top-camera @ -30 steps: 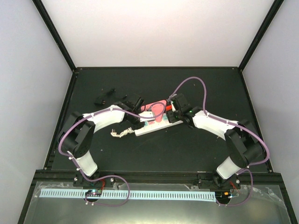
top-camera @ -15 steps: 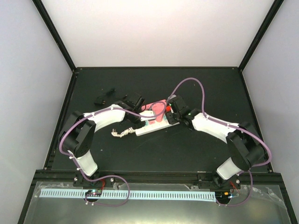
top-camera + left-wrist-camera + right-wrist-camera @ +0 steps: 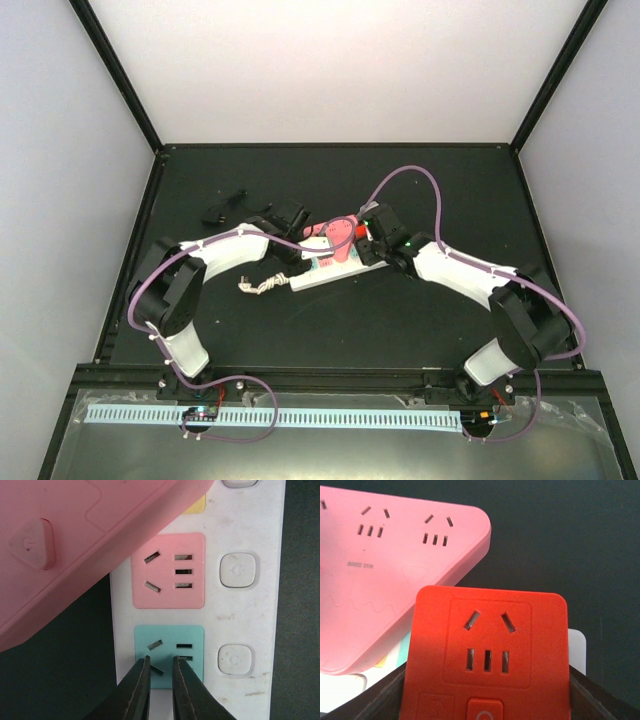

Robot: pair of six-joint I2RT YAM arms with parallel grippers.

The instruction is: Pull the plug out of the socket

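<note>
The socket, a long white power strip point(image 3: 318, 274), lies mid-table with a short twisted white cord and plug at its left end. A red square plug block point(image 3: 357, 251) and a bigger pink multi-outlet adapter point(image 3: 336, 236) sit over it. My right gripper point(image 3: 369, 246) is shut on the red plug point(image 3: 487, 645), one dark finger point(image 3: 385, 697) on each side; I cannot tell whether it is seated. My left gripper point(image 3: 160, 664) is nearly shut and empty, its tips on the strip's teal outlet face point(image 3: 192, 645). The pink adapter point(image 3: 75, 540) overhangs the strip point(image 3: 240, 615).
Small black parts point(image 3: 222, 208) lie at the back left of the black table. Dark rails edge the table point(image 3: 130, 260). The pink adapter point(image 3: 385, 570) stands close to the left of the red plug. A pink outlet face point(image 3: 167, 570) lies beyond the teal one.
</note>
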